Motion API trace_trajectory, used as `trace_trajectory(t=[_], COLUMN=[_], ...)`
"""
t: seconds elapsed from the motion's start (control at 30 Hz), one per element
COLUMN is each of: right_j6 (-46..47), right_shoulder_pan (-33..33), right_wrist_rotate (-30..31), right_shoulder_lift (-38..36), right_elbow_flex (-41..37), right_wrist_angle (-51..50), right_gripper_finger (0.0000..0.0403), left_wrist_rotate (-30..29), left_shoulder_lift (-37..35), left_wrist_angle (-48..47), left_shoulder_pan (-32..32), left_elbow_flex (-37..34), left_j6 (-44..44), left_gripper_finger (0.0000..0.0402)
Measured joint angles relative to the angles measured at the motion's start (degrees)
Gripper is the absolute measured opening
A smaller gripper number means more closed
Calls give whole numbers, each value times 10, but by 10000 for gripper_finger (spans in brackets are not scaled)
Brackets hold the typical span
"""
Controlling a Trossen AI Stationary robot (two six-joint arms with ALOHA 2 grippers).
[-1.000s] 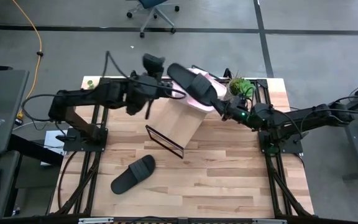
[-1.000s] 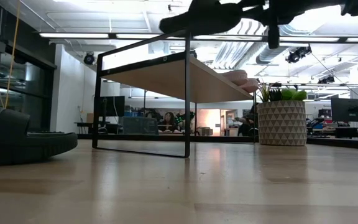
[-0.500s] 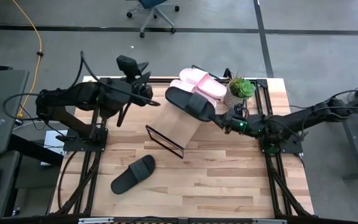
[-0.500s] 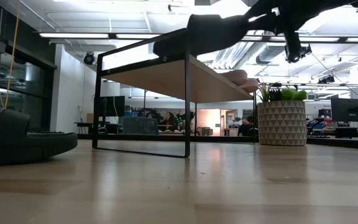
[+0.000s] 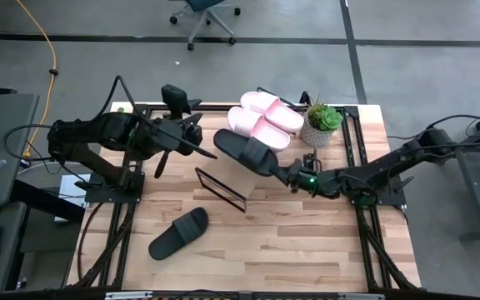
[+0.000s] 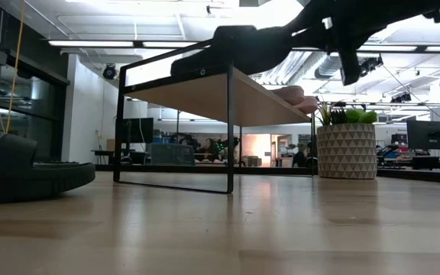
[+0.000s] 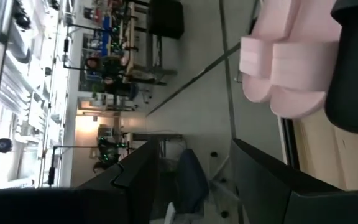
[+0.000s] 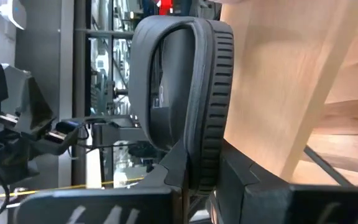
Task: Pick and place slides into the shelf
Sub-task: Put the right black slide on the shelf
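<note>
One black slide [image 5: 247, 152] hangs over the slanted light-wood shelf [image 5: 244, 177], held by my right gripper [image 5: 290, 176], which reaches in from the table's right. The low view shows this slide [image 6: 235, 48] level with the shelf's top rail; whether they touch I cannot tell. Two pink slides [image 5: 265, 114] lie side by side on the shelf's far end. The second black slide [image 5: 179, 233] lies sole down on the table near the near-left corner. My left gripper [image 5: 195, 136] hovers open just left of the shelf, holding nothing. My right gripper is shut on the black slide's end nearest the right arm [image 8: 199, 163], pinched edge-on between the two fingers. One finger [image 8: 166, 183] is on the footbed side and one on the ribbed sole side [image 8: 219, 93]. The fingers come roughly level from the table's right, along the slide's length.
A small plant in a patterned pot [image 5: 321, 123] stands on the table by the shelf's far right end, close to my right arm. The shelf's black frame [image 5: 221, 190] juts toward the near side. Bare tabletop lies near and right of the shelf [image 5: 307, 242].
My right gripper has carried the black slide down and toward the near-left, from high above the pink slides to just over the shelf's middle. My left gripper has drawn back from the slide toward the table's left edge.
</note>
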Motion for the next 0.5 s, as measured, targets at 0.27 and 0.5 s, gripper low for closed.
trace_trajectory(t=[0.27, 0.5], right_j6=[37, 37], right_shoulder_pan=[0, 0], right_wrist_rotate=[30, 56], right_shoulder_lift=[79, 99], right_elbow_flex=[29, 58], right_wrist_angle=[16, 2], right_gripper_finger=[32, 32], left_wrist_rotate=[26, 57], left_shoulder_lift=[0, -6], left_wrist_angle=[-64, -73], left_shoulder_pan=[0, 0], left_elbow_flex=[0, 0], left_j6=[-33, -48], left_gripper_finger=[184, 184])
